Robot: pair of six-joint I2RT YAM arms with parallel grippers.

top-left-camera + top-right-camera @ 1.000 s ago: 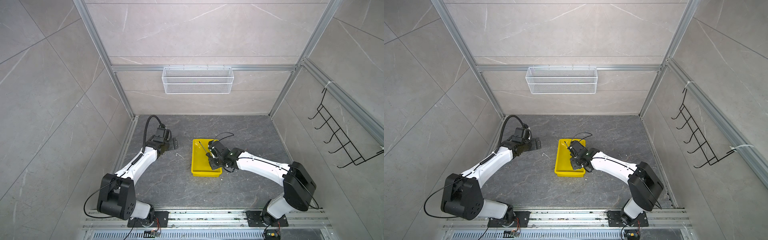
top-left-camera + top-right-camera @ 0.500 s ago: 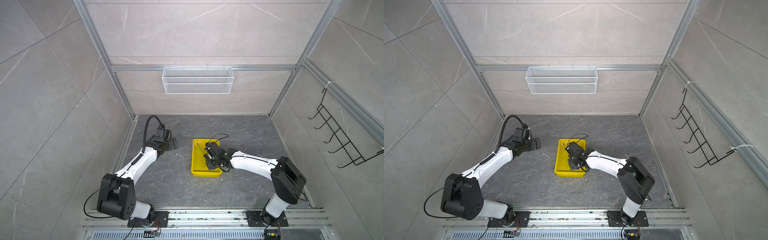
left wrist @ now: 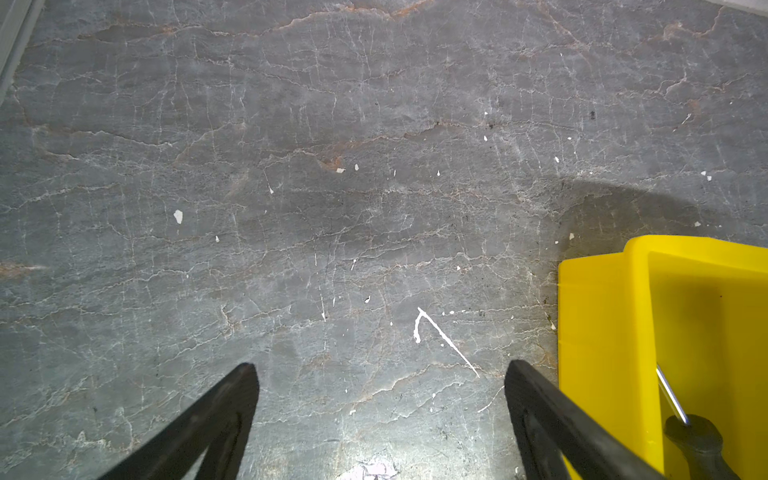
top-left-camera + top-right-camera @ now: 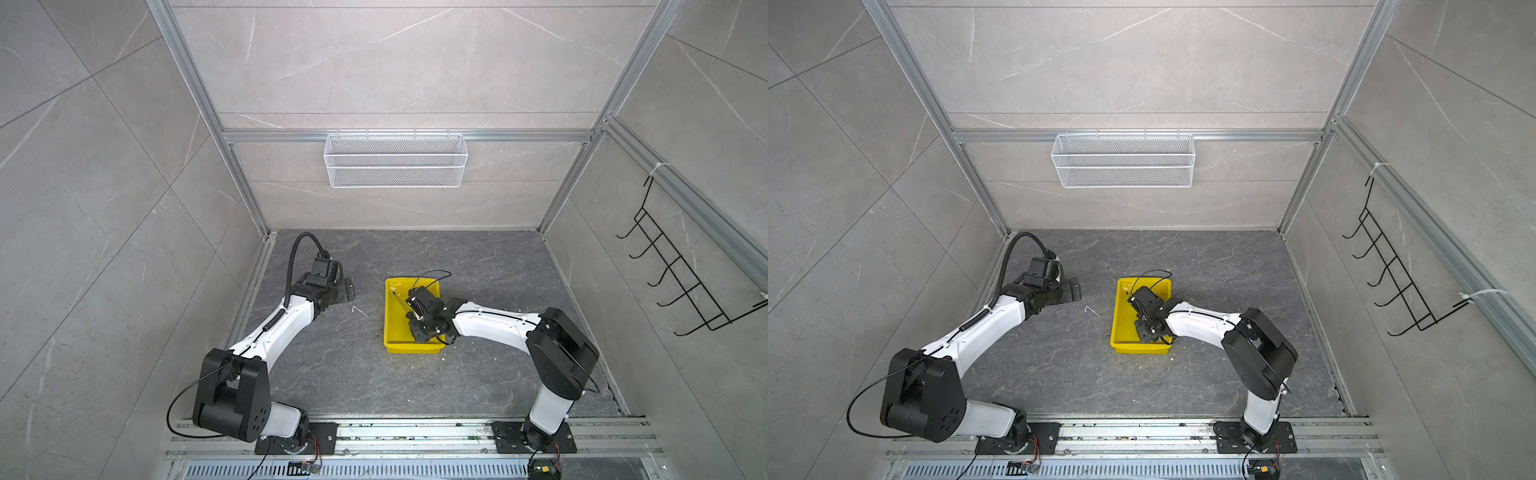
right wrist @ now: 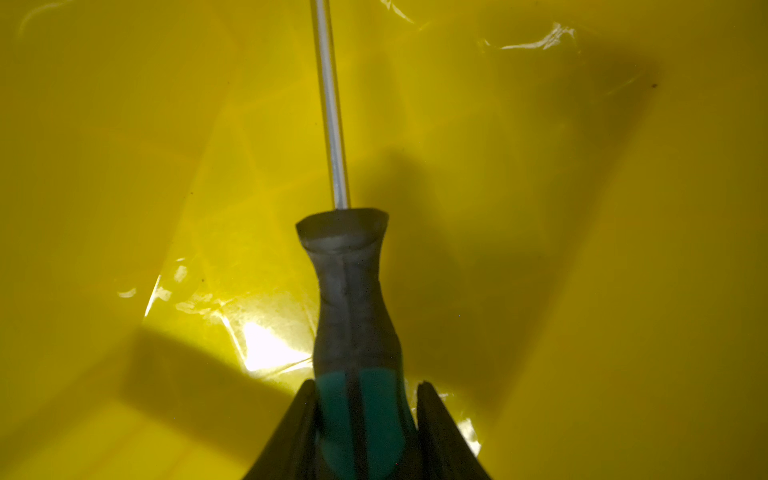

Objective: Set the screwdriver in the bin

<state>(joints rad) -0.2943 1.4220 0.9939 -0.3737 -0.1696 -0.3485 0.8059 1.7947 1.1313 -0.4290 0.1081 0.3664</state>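
The right gripper is squeezing the green handle of the screwdriver, down inside the yellow bin, and the thin metal rod sticks out past its tips. The left gripper is spread wide over the grey floor, just beside the bin.

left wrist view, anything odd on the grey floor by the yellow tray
Yes: small white flecks and a thin hooked white streak mark the grey stone-look floor beside the glossy yellow plastic tray. Looks like debris or scuffs; nothing else odd.
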